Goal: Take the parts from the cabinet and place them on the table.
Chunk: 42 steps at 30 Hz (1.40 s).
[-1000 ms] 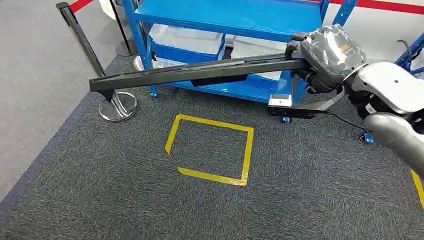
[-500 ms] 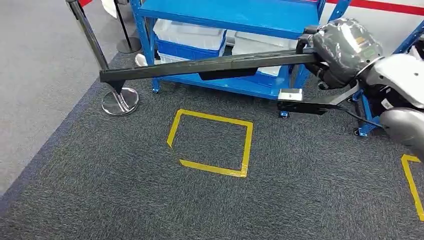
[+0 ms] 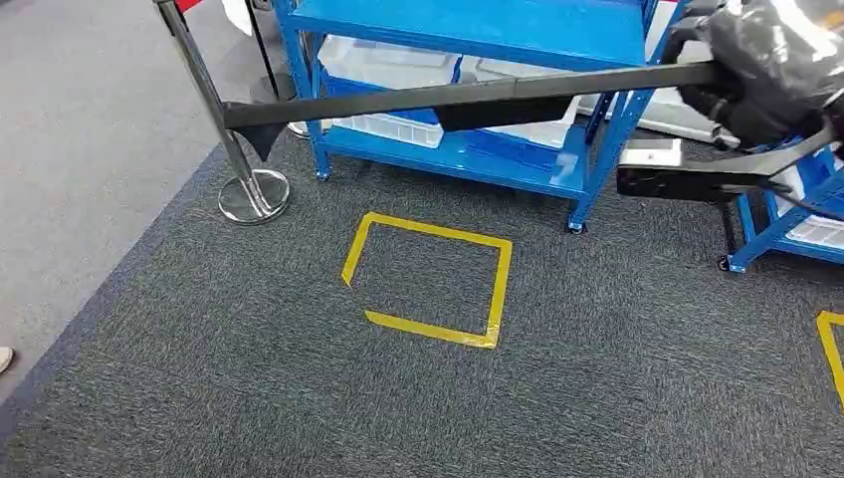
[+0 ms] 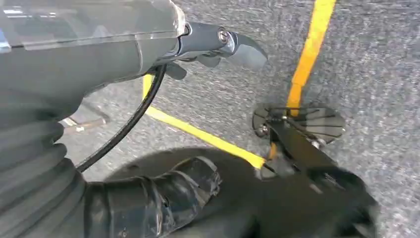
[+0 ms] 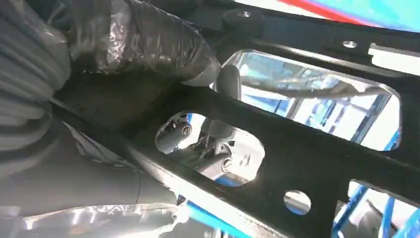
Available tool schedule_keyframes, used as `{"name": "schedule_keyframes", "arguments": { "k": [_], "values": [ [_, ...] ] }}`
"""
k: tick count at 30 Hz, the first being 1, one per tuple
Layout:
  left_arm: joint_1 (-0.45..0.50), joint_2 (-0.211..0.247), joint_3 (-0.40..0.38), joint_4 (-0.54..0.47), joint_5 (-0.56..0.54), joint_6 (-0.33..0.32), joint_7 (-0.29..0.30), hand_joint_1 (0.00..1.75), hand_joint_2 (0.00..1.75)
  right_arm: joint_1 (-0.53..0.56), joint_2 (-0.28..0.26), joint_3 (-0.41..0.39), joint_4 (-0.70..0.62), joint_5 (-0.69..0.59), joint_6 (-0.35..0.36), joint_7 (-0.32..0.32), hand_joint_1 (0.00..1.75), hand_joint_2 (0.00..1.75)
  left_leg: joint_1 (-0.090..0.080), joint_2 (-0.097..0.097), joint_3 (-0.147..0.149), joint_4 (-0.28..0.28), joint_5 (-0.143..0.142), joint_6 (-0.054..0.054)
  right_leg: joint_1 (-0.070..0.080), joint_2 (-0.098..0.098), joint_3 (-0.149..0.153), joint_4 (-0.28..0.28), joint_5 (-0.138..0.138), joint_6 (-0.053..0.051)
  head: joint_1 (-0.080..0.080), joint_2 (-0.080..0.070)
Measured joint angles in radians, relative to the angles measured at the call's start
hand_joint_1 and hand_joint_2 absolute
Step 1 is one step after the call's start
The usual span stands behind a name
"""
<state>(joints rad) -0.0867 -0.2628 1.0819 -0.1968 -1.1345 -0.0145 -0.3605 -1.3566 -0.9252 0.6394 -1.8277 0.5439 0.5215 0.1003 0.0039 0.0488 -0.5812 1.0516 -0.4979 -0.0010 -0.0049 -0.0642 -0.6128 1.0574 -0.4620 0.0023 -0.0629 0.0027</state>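
Dark grey carpet (image 3: 249,378) w/ a yellow tape rectangle (image 3: 428,281) marked on it; lighter grey floor at the left edge. Blue metal shelf rack (image 3: 468,25) stands behind the tape mark, clear plastic bins (image 3: 383,75) on its lower shelf. Chrome barrier post (image 3: 214,110) w/ round base just left of the rack.

Part: long black metal rail (image 3: 448,97), slim, straight, roughly level, carried in the air in front of the rack and above the carpet. Far end tapers to a dark wedge near the post. A shorter black block hangs under its mid section. Right wrist view: rail (image 5: 307,144) is flat black stamped metal w/ large rounded cut-outs and small round holes.

Right hand (image 3: 771,70), wrapped in plastic film, grasps the rail at its right end; fingers (image 5: 148,39) curl around the black frame.

Left hand (image 4: 148,49) over carpet and yellow tape; nothing seen in it – released.
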Motion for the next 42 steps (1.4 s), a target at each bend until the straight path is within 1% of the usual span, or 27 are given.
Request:
{"name": "schedule_keyframes", "arguments": {
  "k": [4, 6, 7, 9, 10, 11, 13, 14, 15, 18, 19, 20, 21, 22, 24, 25, 26, 28, 29, 30, 31, 34, 35, 37, 38, 40, 42],
  "values": [
    [0.001, 0.000, 0.004, 0.000, 0.009, -0.008, -0.029, 0.00, 1.75, -0.019, -0.060, 0.005, -0.031, -0.026, -0.020, 0.030, 1.75, 1.75, 0.003, -0.033, -0.010, -0.009, 0.019, 0.036, 0.000, -0.026, 0.001, -0.008, 0.011, 0.021, 0.001, 0.000],
    [0.000, -0.001, 0.005, 0.000, 0.009, -0.010, -0.023, 0.00, 1.75, -0.015, -0.080, 0.009, -0.038, -0.016, -0.039, 0.035, 1.75, 1.75, 0.008, -0.042, -0.011, -0.018, 0.033, 0.050, -0.008, 0.035, -0.018, 0.038, -0.042, 0.031, 0.002, 0.000],
    [-0.001, -0.002, 0.005, 0.000, 0.009, -0.009, -0.015, 0.00, 1.75, -0.014, -0.085, 0.011, -0.039, -0.009, -0.050, 0.035, 1.75, 1.75, 0.008, -0.047, -0.016, -0.018, 0.037, 0.053, -0.009, 0.050, -0.043, 0.102, -0.084, 0.033, 0.002, 0.000],
    [-0.001, -0.002, 0.007, 0.000, 0.012, -0.010, -0.004, 0.00, 1.75, 0.002, -0.085, 0.019, -0.039, 0.011, -0.066, 0.032, 1.75, 1.75, 0.007, -0.060, -0.025, -0.018, 0.044, 0.053, -0.009, 0.058, -0.104, 0.252, -0.150, 0.039, 0.002, 0.000],
    [-0.001, -0.002, 0.008, 0.000, 0.011, -0.010, 0.001, 0.00, 1.75, 0.010, -0.085, 0.023, -0.039, 0.018, -0.070, 0.029, 1.75, 1.75, 0.007, -0.067, -0.029, -0.017, 0.047, 0.052, -0.010, 0.059, -0.112, 0.277, -0.150, 0.039, 0.002, 0.000],
    [-0.001, -0.002, 0.011, 0.000, 0.011, -0.008, 0.007, 0.00, 1.75, 0.015, -0.083, 0.026, -0.039, 0.023, -0.071, 0.027, 1.75, 1.75, 0.007, -0.076, -0.031, -0.017, 0.050, 0.051, -0.012, 0.059, -0.097, 0.256, -0.128, 0.039, 0.002, 0.000],
    [-0.001, -0.003, 0.014, 0.000, 0.007, 0.002, 0.015, 0.00, 1.75, 0.023, -0.083, 0.029, -0.039, 0.035, -0.071, 0.023, 1.75, 1.75, 0.008, -0.096, -0.032, -0.016, 0.054, 0.046, -0.017, 0.071, -0.010, 0.106, -0.047, 0.035, 0.002, 0.000],
    [-0.001, -0.005, 0.014, 0.000, 0.005, 0.008, 0.016, 0.00, 1.75, 0.025, -0.083, 0.029, -0.039, 0.037, -0.072, 0.021, 1.75, 1.75, 0.008, -0.106, -0.033, -0.015, 0.056, 0.042, -0.020, 0.100, 0.043, 0.005, -0.018, 0.030, 0.002, 0.000],
    [-0.002, -0.006, 0.015, 0.000, 0.005, 0.011, 0.016, 0.00, 1.75, 0.030, -0.083, 0.029, -0.039, 0.038, -0.074, 0.019, 1.75, 1.75, 0.005, -0.112, -0.040, -0.015, 0.061, 0.035, -0.018, 0.131, 0.057, -0.011, -0.036, 0.027, 0.002, 0.000],
    [-0.003, -0.006, 0.016, 0.000, 0.005, 0.018, 0.017, 0.00, 1.75, 0.040, -0.088, 0.028, -0.038, 0.037, -0.079, 0.014, 1.75, 1.75, 0.013, -0.137, -0.052, -0.017, 0.075, 0.016, -0.009, 0.105, 0.048, -0.021, -0.028, 0.019, 0.002, 0.000],
    [-0.001, -0.006, 0.016, 0.000, 0.005, 0.019, 0.017, 0.00, 1.75, 0.048, -0.088, 0.028, -0.039, 0.037, -0.078, 0.014, 1.75, 1.75, 0.011, -0.150, -0.053, -0.022, 0.081, 0.007, -0.010, 0.092, 0.049, -0.029, -0.021, 0.009, 0.002, 0.000],
    [-0.001, -0.005, 0.017, 0.000, 0.004, 0.023, 0.016, 0.00, 1.75, 0.055, -0.088, 0.028, -0.040, 0.037, -0.079, 0.014, 1.75, 1.75, 0.011, -0.125, -0.060, -0.012, 0.071, 0.006, -0.019, 0.079, 0.054, -0.040, -0.012, -0.001, 0.001, 0.000],
    [-0.001, -0.005, 0.019, 0.000, 0.003, 0.023, 0.014, 0.00, 1.75, 0.065, -0.089, 0.027, -0.041, 0.037, -0.080, 0.014, 1.75, 1.75, 0.007, -0.086, -0.072, 0.018, 0.042, 0.002, -0.017, 0.071, 0.054, -0.044, -0.009, -0.009, -0.001, 0.000],
    [-0.002, -0.005, 0.021, 0.000, 0.002, 0.023, 0.012, 0.00, 1.75, 0.074, -0.098, 0.024, -0.043, 0.036, -0.083, 0.014, 1.75, 1.75, 0.008, -0.067, -0.100, 0.083, -0.001, -0.001, -0.015, 0.061, 0.050, -0.043, -0.007, -0.011, -0.004, 0.000],
    [-0.002, -0.005, 0.021, 0.000, 0.001, 0.024, 0.010, 0.00, 1.75, 0.092, -0.107, 0.019, -0.046, 0.036, -0.091, 0.014, 1.75, 1.75, 0.010, -0.059, -0.161, 0.234, -0.070, -0.006, -0.012, 0.040, 0.045, -0.040, -0.006, -0.014, -0.004, 0.000],
    [-0.002, -0.005, 0.022, 0.000, 0.000, 0.023, 0.010, 0.00, 1.75, 0.102, -0.111, 0.019, -0.046, 0.036, -0.093, 0.014, 1.75, 1.75, 0.010, -0.057, -0.175, 0.275, -0.078, -0.008, -0.010, 0.029, 0.043, -0.039, -0.006, -0.014, -0.004, 0.000],
    [-0.001, -0.005, 0.022, 0.000, -0.001, 0.022, 0.010, 0.00, 1.75, 0.113, -0.115, 0.019, -0.046, 0.036, -0.095, 0.014, 1.75, 1.75, 0.010, -0.055, -0.163, 0.265, -0.063, -0.008, -0.010, 0.018, 0.042, -0.036, -0.006, -0.014, -0.004, 0.000],
    [-0.001, -0.004, 0.023, 0.000, -0.007, 0.017, 0.009, 0.00, 1.75, 0.133, -0.129, 0.013, -0.052, 0.032, -0.100, 0.014, 1.75, 1.75, 0.010, -0.046, -0.085, 0.135, 0.001, -0.004, -0.009, -0.001, 0.040, -0.032, -0.006, -0.012, -0.004, 0.000],
    [-0.001, -0.005, 0.023, 0.000, -0.008, 0.016, 0.010, 0.00, 1.75, 0.141, -0.138, 0.005, -0.058, 0.032, -0.101, 0.014, 1.75, 1.75, 0.009, -0.025, -0.035, 0.051, 0.032, -0.001, -0.008, -0.011, 0.040, -0.028, -0.008, -0.010, -0.005, 0.000],
    [-0.002, -0.005, 0.023, 0.000, -0.009, 0.016, 0.010, 0.00, 1.75, 0.146, -0.146, -0.003, -0.063, 0.029, -0.103, 0.014, 1.75, 1.75, 0.003, 0.018, -0.010, -0.005, 0.018, 0.000, -0.003, -0.020, 0.038, -0.026, -0.010, -0.006, -0.004, 0.000],
    [-0.003, -0.005, 0.023, 0.000, -0.010, 0.014, 0.010, 0.00, 1.75, 0.151, -0.158, -0.013, -0.066, 0.029, -0.106, 0.014, 1.75, 1.75, -0.001, 0.008, -0.010, -0.014, 0.026, 0.013, 0.002, -0.027, 0.034, -0.019, -0.012, -0.001, -0.002, 0.000],
    [-0.001, -0.005, 0.023, 0.000, -0.010, 0.014, 0.011, 0.00, 1.75, 0.163, -0.166, -0.031, -0.071, 0.022, -0.110, 0.014, 1.75, 1.75, -0.004, -0.021, -0.019, -0.013, 0.034, 0.028, 0.003, -0.054, 0.037, -0.028, -0.004, 0.013, -0.003, 0.000],
    [-0.001, -0.005, 0.023, 0.000, -0.010, 0.013, 0.011, 0.00, 1.75, 0.168, -0.168, -0.035, -0.072, 0.019, -0.110, 0.014, 1.75, 1.75, 0.001, -0.030, -0.016, -0.024, 0.043, 0.040, 0.002, -0.056, 0.037, -0.027, -0.008, 0.019, -0.003, 0.000],
    [-0.002, -0.007, 0.023, 0.000, -0.015, 0.013, 0.011, 0.00, 1.75, 0.181, -0.185, -0.050, -0.078, 0.013, -0.110, 0.014, 1.75, 1.75, 0.006, -0.042, -0.020, -0.030, 0.052, 0.051, -0.006, 0.033, 0.013, 0.036, -0.068, 0.029, -0.001, 0.000],
    [-0.003, -0.008, 0.023, 0.000, -0.016, 0.013, 0.011, 0.00, 1.75, 0.186, -0.192, -0.058, -0.082, 0.012, -0.110, 0.014, 1.75, 1.75, 0.006, -0.053, -0.024, -0.030, 0.055, 0.054, -0.007, 0.050, -0.016, 0.103, -0.107, 0.031, -0.001, 0.000],
    [-0.002, -0.008, 0.023, 0.000, -0.016, 0.013, 0.013, 0.00, 1.75, 0.202, -0.200, -0.069, -0.088, 0.009, -0.110, 0.014, 1.75, 1.75, 0.003, -0.072, -0.028, -0.030, 0.058, 0.056, -0.007, 0.061, -0.079, 0.244, -0.163, 0.033, 0.000, 0.000],
    [-0.002, -0.008, 0.023, 0.000, -0.017, 0.015, 0.016, 0.00, 1.75, 0.229, -0.214, -0.081, -0.096, -0.002, -0.111, 0.014, 1.75, 1.75, -0.001, -0.095, -0.029, -0.029, 0.061, 0.057, -0.007, 0.063, -0.070, 0.231, -0.127, 0.027, 0.000, 0.000]
  ]
}}
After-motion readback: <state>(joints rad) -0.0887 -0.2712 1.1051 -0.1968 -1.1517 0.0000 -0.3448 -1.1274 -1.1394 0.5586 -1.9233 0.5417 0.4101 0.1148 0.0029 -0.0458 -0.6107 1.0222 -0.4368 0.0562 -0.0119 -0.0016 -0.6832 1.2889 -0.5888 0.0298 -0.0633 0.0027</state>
